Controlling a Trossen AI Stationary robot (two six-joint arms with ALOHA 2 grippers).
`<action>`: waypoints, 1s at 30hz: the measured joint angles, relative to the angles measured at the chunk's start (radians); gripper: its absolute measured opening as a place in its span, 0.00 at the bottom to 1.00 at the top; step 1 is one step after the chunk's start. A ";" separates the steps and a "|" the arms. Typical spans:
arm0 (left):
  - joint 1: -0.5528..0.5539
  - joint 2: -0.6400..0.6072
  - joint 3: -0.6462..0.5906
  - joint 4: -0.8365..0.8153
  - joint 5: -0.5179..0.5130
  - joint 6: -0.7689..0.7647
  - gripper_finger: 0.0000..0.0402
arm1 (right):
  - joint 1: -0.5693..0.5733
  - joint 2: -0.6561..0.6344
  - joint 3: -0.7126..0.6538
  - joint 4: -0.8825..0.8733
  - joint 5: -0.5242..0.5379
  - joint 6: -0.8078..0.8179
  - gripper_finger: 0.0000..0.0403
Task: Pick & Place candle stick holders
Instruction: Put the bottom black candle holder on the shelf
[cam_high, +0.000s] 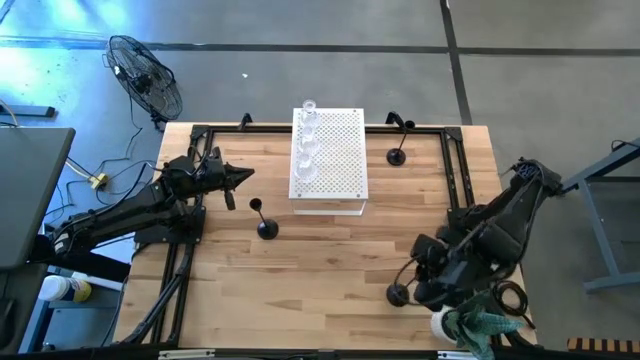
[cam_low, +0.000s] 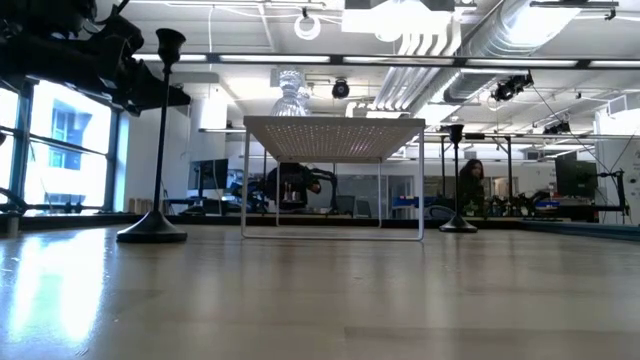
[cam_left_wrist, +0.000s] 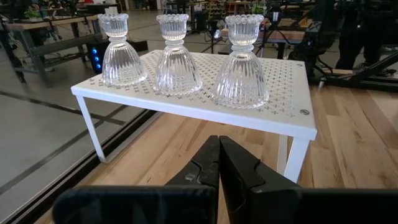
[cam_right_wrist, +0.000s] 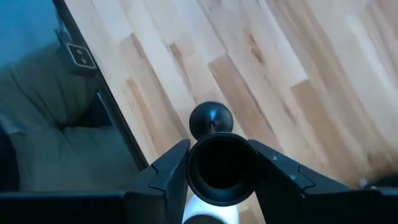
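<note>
Three clear glass candle stick holders (cam_left_wrist: 176, 53) stand by their bases on the white perforated board (cam_high: 340, 165) at the table's far middle. A tall black holder (cam_high: 265, 228) stands on its domed base left of the board and also shows in the low view (cam_low: 160, 130). Another black holder (cam_high: 397, 155) stands right of the board. My left gripper (cam_left_wrist: 219, 162) is shut and empty, level, pointing at the board from the left (cam_high: 240, 178). My right gripper (cam_right_wrist: 221, 177) is near the front right, part open, holding a third black holder (cam_high: 400, 295). My right gripper pinches the black holder's cup top (cam_right_wrist: 221, 168) between its two fingers (cam_right_wrist: 168, 177), one on each side. The fingers come from above, pointing down along the stem. The domed base (cam_right_wrist: 211, 119) shows below the cup. Whether it rests on the table I cannot tell.
Black frame rails (cam_high: 455, 170) run along the table's left, far and right sides. A white bottle and a teal thing (cam_high: 470, 325) lie at the front right corner. A fan (cam_high: 145, 80) stands beyond the far left corner. A person (cam_low: 470, 185) is in the room behind.
</note>
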 joint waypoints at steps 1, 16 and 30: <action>0.000 0.000 0.000 -0.001 0.000 0.000 0.00 | -0.017 -0.006 0.000 0.005 -0.004 -0.026 0.37; 0.000 0.000 0.000 -0.007 0.000 0.001 0.00 | -0.346 -0.038 0.157 0.105 -0.024 -0.625 0.37; 0.000 0.000 0.000 -0.007 0.000 0.006 0.00 | -0.745 -0.030 0.372 0.135 -0.067 -0.997 0.37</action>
